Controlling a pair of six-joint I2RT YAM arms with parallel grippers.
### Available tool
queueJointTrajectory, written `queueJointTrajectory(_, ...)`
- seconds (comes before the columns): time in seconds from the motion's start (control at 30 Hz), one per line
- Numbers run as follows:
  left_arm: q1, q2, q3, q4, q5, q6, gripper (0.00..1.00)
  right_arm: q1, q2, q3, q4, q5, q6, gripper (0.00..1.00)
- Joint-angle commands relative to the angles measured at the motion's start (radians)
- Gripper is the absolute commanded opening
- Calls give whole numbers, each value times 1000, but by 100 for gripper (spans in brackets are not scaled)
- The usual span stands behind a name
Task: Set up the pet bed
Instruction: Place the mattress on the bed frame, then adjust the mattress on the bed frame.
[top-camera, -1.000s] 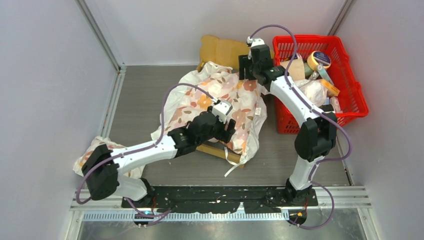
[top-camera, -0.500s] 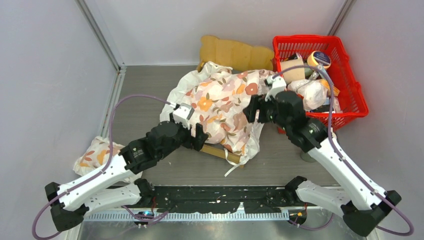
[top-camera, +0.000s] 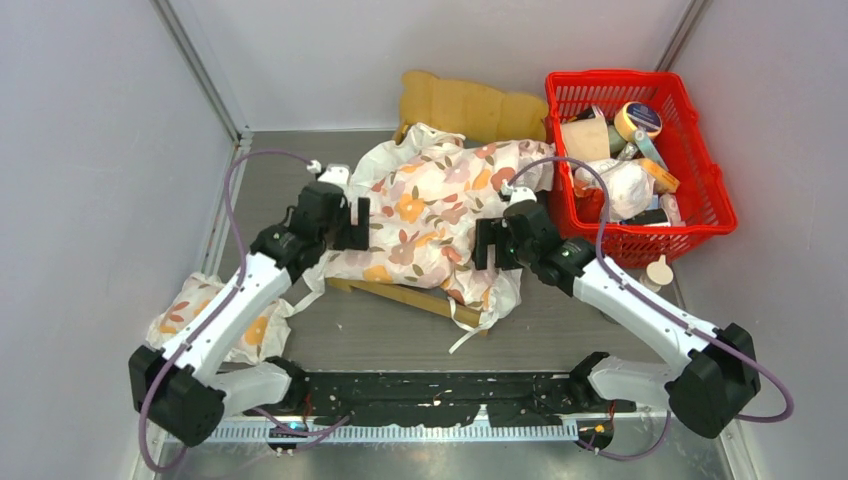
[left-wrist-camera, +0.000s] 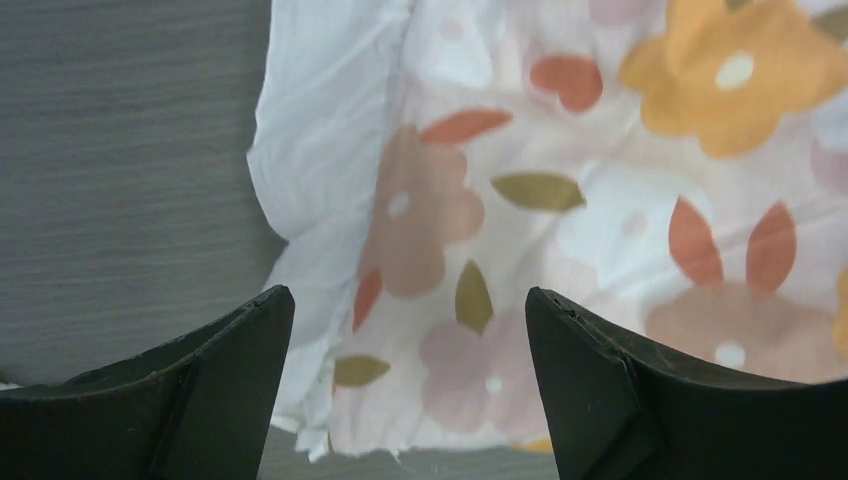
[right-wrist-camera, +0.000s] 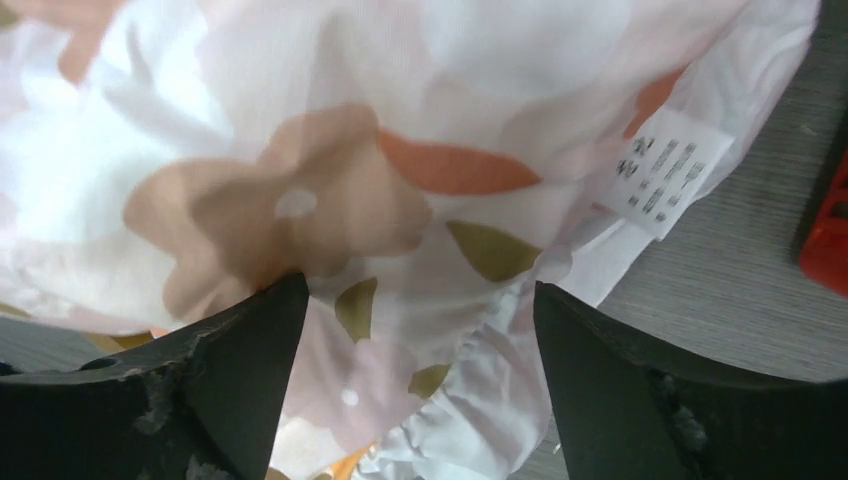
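The pet bed shows only its tan scalloped headboard (top-camera: 470, 105) and a strip of light-wood front rail (top-camera: 400, 295). A white floral-print cushion (top-camera: 440, 215) lies crumpled over the bed and hides the sleeping surface. My left gripper (top-camera: 350, 222) is at the cushion's left edge, open, and the floral fabric (left-wrist-camera: 560, 180) lies under and between its fingers (left-wrist-camera: 410, 300). At the cushion's right edge my right gripper (top-camera: 490, 243) is open too, standing over the fabric (right-wrist-camera: 300, 180) near a white care label (right-wrist-camera: 668, 170).
A red plastic basket (top-camera: 715, 215) full of items stands at the back right, close to the right arm. A small floral pillow (top-camera: 200, 310) lies at the front left beside the left arm. A small cream object (top-camera: 657, 270) sits in front of the basket. Grey walls enclose the table.
The left arm swung from the bed's front to the cushion's left edge. The right arm drew back from the headboard to the cushion's right edge. Both jaws opened wider, and the cushion lies more spread out.
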Motion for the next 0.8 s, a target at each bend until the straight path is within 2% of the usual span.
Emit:
queueJointTrajectory(0.0, 75, 141, 172, 68, 110, 89, 89, 5, 29, 174, 12, 151, 14, 93)
queueJointTrajectory(0.23, 87, 541, 497, 122, 176, 124, 89, -1, 130, 361, -12, 374, 14, 99)
queueJointTrajectory(0.33, 88, 687, 631, 114, 243, 125, 88, -20, 187, 415, -6, 391, -8, 97)
queueJointTrajectory(0.43, 88, 809, 730, 138, 357, 124, 80, -54, 247, 448, 0, 360, -36, 96)
queueJointTrajectory(0.47, 88, 834, 745, 151, 367, 125, 75, -61, 259, 463, 5, 340, -45, 96)
queueJointTrajectory(0.5, 88, 854, 750, 168, 366, 125, 62, -74, 283, 476, 5, 334, -46, 96)
queueJointTrajectory(0.57, 88, 870, 742, 205, 356, 128, 28, -89, 318, 493, 5, 332, -58, 96)
queueJointTrajectory(0.6, 88, 869, 740, 220, 369, 135, 2, -99, 340, 500, 5, 328, -64, 97)
queueJointTrajectory(0.77, 88, 781, 720, 334, 298, 146, 0, -131, 386, 517, 39, 299, -96, 100)
